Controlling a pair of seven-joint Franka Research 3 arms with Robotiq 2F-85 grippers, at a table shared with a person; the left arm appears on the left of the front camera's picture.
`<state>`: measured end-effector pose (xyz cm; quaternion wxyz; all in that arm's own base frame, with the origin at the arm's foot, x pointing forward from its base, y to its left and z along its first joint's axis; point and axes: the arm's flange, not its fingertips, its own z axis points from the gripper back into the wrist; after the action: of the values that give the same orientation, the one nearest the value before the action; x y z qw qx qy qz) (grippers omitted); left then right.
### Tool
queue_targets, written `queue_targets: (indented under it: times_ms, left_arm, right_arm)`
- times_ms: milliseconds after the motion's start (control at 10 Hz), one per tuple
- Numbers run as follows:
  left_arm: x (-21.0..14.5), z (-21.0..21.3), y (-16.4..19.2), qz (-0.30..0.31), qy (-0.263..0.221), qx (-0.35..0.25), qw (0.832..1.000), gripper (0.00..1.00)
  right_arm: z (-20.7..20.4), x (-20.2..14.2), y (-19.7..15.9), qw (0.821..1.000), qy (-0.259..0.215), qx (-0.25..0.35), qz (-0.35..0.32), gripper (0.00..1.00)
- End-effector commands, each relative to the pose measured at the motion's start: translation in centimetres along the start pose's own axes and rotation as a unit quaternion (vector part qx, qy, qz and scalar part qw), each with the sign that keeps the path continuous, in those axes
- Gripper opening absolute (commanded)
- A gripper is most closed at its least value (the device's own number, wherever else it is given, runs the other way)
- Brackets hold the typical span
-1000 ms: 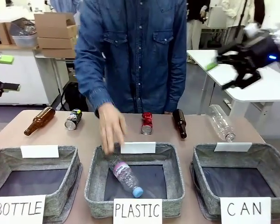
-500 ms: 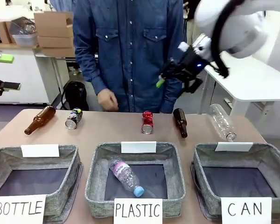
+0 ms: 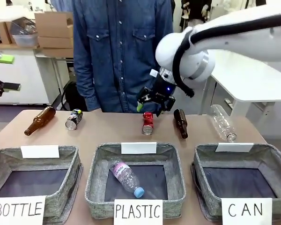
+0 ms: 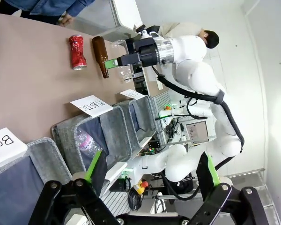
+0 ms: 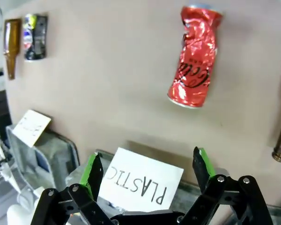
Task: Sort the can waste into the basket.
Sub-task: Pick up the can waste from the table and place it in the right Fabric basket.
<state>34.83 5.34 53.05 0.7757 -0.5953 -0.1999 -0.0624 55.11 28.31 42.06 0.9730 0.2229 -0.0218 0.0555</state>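
We find no part of the can sorting done: both cans lie on the brown surface [image 3: 107, 133], and the grey woven-fabric basket signed "CAN" [image 3: 267, 151] shows a bare dark floor.

The crushed shiny red drink can [image 3: 147, 123] lies on its side near the far edge, at about ten o'clock from that basket. The crushed black can with blue logo [image 3: 73, 119] lies well apart, at nine o'clock from the red one.

The right pincer [image 3: 154, 101] hovers just above the red can, jaws wide apart, holding nothing. The left pincer [image 4: 152, 159] likewise stands fully open and empty.

The red can is creased and twisted along its body. We judge five pick-ups remain.
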Motion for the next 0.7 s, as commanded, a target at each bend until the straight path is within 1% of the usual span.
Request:
queue_targets:
  times_ms: [0, 100, 200, 300, 400, 500, 600]
  left_arm:
    - [0.0, 0.0, -0.1, -0.010, -0.004, -0.011, 1.000, 1.00]
    - [0.0, 0.0, -0.1, -0.010, -0.004, -0.011, 1.000, 1.00]
    - [0.0, 0.0, -0.1, -0.010, -0.004, -0.011, 1.000, 1.00]
    - [0.0, 0.0, -0.1, -0.010, -0.004, -0.011, 1.000, 1.00]
    - [0.0, 0.0, -0.1, -0.010, -0.004, -0.011, 1.000, 1.00]
    - [0.0, 0.0, -0.1, -0.010, -0.004, -0.011, 1.000, 1.00]
    - [0.0, 0.0, -0.1, -0.010, -0.004, -0.011, 1.000, 1.00]
  right_arm:
    - [-1.1, 0.0, -0.1, 1.000, 0.007, -0.004, 0.002, 1.00]
    - [-1.3, 0.8, 0.3, 0.995, 0.008, -0.097, -0.029, 1.00]
    - [-4.1, 3.2, 0.2, 0.986, 0.039, -0.157, -0.027, 1.00]
    - [-5.2, 5.2, -0.8, 0.985, 0.052, -0.163, -0.036, 1.00]
    - [-5.7, 6.0, -0.9, 0.982, 0.061, -0.178, -0.035, 1.00]
    - [-7.0, 6.7, -0.6, 0.981, 0.078, -0.176, -0.016, 1.00]
    - [-8.3, 7.4, -0.5, 0.981, 0.087, -0.175, -0.020, 1.00]
